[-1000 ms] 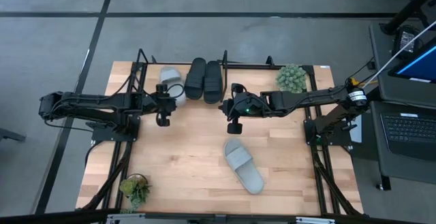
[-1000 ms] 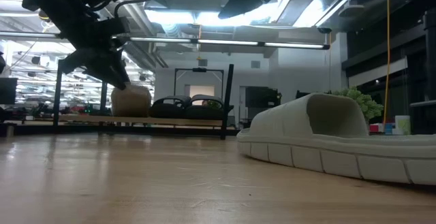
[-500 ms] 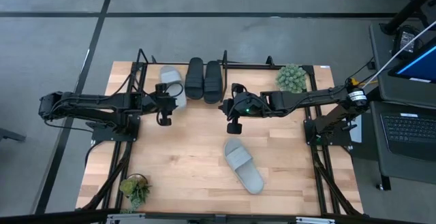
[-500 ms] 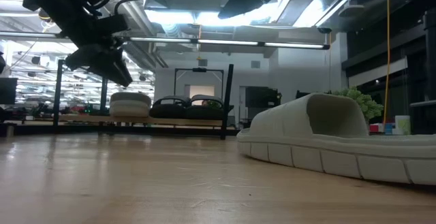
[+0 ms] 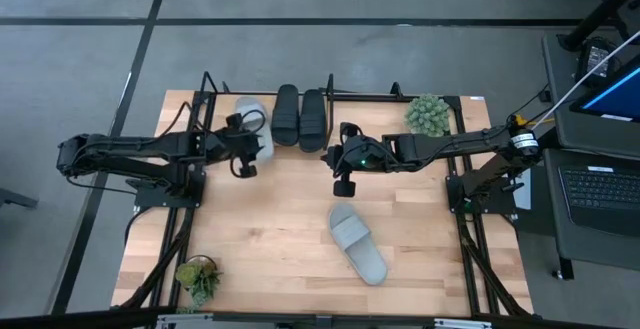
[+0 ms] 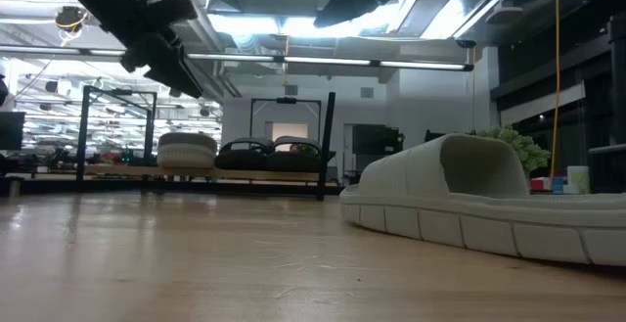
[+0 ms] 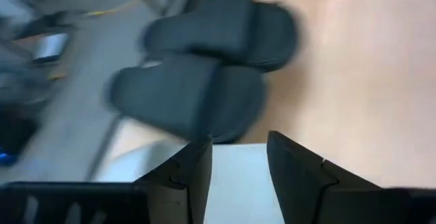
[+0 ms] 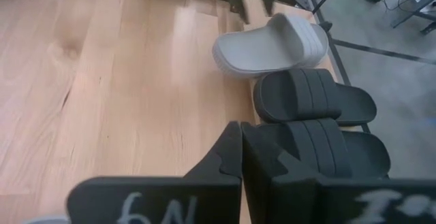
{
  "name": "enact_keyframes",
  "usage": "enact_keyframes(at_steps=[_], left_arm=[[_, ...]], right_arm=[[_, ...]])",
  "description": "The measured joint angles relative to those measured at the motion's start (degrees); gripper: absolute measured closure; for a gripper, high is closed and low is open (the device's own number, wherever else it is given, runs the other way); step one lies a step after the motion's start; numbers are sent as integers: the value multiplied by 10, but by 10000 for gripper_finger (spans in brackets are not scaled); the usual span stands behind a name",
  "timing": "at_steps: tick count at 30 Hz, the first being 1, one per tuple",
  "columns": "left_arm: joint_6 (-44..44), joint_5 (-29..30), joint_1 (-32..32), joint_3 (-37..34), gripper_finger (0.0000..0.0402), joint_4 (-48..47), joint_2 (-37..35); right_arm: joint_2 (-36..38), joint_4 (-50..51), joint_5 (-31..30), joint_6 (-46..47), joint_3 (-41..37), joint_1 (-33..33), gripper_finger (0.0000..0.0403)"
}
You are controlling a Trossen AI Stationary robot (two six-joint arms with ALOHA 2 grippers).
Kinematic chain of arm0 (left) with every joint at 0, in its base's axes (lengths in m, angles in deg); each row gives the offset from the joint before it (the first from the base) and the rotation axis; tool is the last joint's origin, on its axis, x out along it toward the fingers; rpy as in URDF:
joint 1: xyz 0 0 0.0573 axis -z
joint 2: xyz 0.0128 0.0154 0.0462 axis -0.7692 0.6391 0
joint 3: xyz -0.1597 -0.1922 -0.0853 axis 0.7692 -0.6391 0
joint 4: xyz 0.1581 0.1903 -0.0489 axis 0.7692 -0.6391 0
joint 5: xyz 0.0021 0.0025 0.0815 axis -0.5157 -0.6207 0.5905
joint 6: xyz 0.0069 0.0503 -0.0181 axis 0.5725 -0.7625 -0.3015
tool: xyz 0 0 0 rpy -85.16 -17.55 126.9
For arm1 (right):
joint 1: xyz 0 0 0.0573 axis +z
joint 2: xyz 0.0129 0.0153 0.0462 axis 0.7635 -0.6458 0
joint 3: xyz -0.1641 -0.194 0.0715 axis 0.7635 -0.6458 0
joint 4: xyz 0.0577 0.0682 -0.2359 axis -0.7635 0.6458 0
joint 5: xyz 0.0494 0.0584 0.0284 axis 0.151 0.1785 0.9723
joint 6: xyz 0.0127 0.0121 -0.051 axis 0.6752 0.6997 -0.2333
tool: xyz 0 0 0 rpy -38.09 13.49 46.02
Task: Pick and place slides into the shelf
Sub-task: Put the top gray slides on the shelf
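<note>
**Left arm clear of the shelf; last grey slide to be fetched**

Wooden surface carries the shelf along its far edge, with a potted plant near the far right corner and another plant at the near left corner. Three slides sit on the shelf side by side: one pale grey slide at the left and two black slides next to it.

The left pincer hovers just in front of the grey slide on the shelf, fingers spread and holding nothing. In the left wrist view its fingers stand apart, with the grey slide's pale surface between and beyond them and the black pair farther off. The step appears to be a retreat after release: lift straight up and draw back level, so no finger catches the strap or the shelf rods.

The right pincer hangs over mid-surface, fingers pressed together, empty. The remaining grey slide lies loose on the surface, near and toward the front from the right pincer. It must spread its fingers before descending on the strap.
</note>
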Motion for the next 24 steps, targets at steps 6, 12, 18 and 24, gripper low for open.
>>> enact_keyframes(at_steps=[6,12,18,24], left_arm=[[41,-107,5,0,274,-24,6],[85,-104,10,0,298,-68,34],[92,-103,10,0,314,-68,70],[92,-101,10,0,312,-67,109]], right_arm=[[0,17,0,1,0,0,402],[0,18,0,1,0,0,402],[0,18,0,1,0,0,402],[0,21,0,1,0,0,402]])
